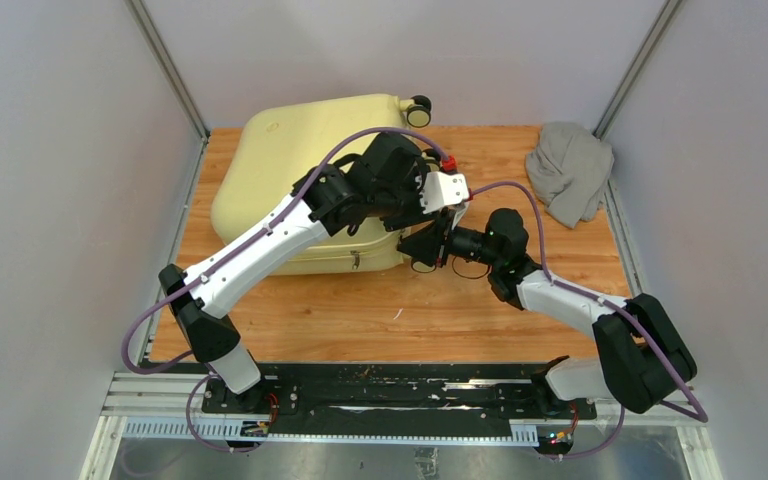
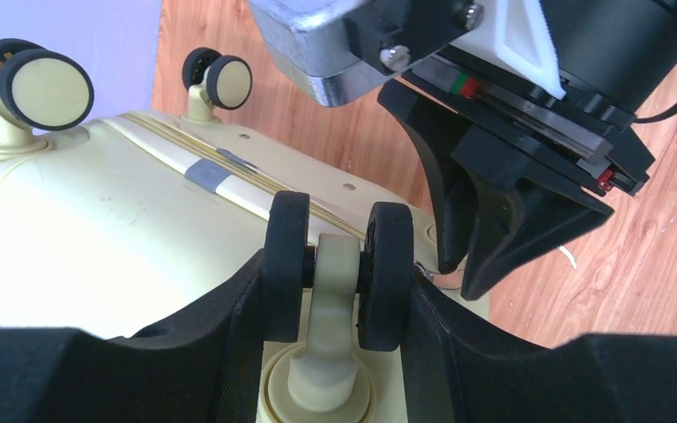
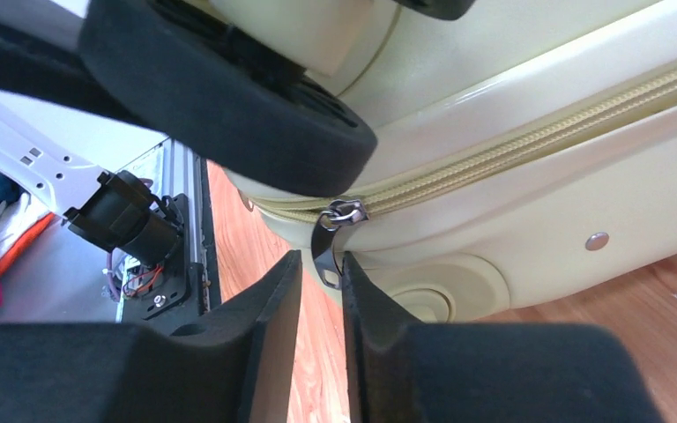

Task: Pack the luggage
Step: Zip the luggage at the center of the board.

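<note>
The large pale yellow hard-shell suitcase (image 1: 280,150) lies flat, shell closed, on the far left part of the brown wooden table (image 1: 410,310), with one corner pointing towards the middle. The left gripper (image 2: 337,275) reaches over the shell to this corner. Its two black fingers stand on both sides of a black double wheel on a cream fork (image 2: 286,256) and touch the outer faces, so it is about half open and clamped on this wheel. I judge that this hold is there to stop the suitcase from sliding when the other arm pulls.

The right gripper (image 3: 322,273) is just below the same wheel, at the cream zipper seam (image 3: 529,132). Its jaws leave only a narrow gap, and the lower end of the small dark metal zipper pull (image 3: 326,247) hangs into the mouth of this gap (I cannot tell if the pads really pinch it or only frame it). The seam to the right of the slider looks closed, so the step in hand seems to be working the zipper.

The crumpled grey cloth garment (image 1: 570,170) lies at the far right corner of the table, well apart from the suitcase and not packed.
</note>
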Robot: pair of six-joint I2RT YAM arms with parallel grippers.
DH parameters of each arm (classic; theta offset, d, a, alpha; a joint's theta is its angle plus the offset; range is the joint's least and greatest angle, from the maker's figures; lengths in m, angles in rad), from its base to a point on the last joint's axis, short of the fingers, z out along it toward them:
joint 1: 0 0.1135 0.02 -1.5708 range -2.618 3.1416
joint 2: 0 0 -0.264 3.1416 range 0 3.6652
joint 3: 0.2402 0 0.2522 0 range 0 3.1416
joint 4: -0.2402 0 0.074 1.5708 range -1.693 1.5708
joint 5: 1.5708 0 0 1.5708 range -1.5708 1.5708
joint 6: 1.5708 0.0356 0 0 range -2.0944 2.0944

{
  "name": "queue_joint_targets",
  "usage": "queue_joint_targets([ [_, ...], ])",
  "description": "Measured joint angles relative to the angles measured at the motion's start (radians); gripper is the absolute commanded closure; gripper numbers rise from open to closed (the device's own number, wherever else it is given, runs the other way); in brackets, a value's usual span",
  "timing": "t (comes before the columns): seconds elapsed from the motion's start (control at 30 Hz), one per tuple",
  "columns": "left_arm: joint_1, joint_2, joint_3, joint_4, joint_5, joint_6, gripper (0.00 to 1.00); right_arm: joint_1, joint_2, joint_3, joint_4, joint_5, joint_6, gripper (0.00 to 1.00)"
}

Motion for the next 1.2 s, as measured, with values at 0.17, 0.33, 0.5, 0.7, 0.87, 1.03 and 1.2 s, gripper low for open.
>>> queue_joint_targets([
  [0.17,0.0,0.0,-0.005,0.014,-0.012,-0.002,1.0,0.0,0.004,0.005,0.001,0.005,0.023,0.66],
  [0.33,0.0,0.0,-0.007,0.014,-0.015,-0.003,1.0,0.0,0.009,0.005,0.004,0.013,0.036,0.64],
  [0.5,0.001,0.0,-0.014,0.013,-0.021,-0.003,1.0,0.0,0.01,0.005,0.002,0.06,0.037,0.64],
  [0.7,0.0,0.0,-0.022,0.018,-0.016,-0.006,1.0,0.005,-0.006,0.006,-0.019,0.161,0.018,0.65],
  [0.87,0.0,0.0,-0.022,0.018,-0.019,-0.011,1.0,0.016,-0.005,0.006,-0.016,0.17,0.015,0.68],
  [1.03,0.002,0.0,-0.022,0.009,-0.03,-0.011,1.0,0.017,0.023,0.006,0.034,0.154,0.032,0.82],
  [1.2,0.002,0.0,-0.022,-0.01,-0.03,-0.011,1.0,0.021,0.035,0.006,0.068,0.145,0.048,1.0],
])
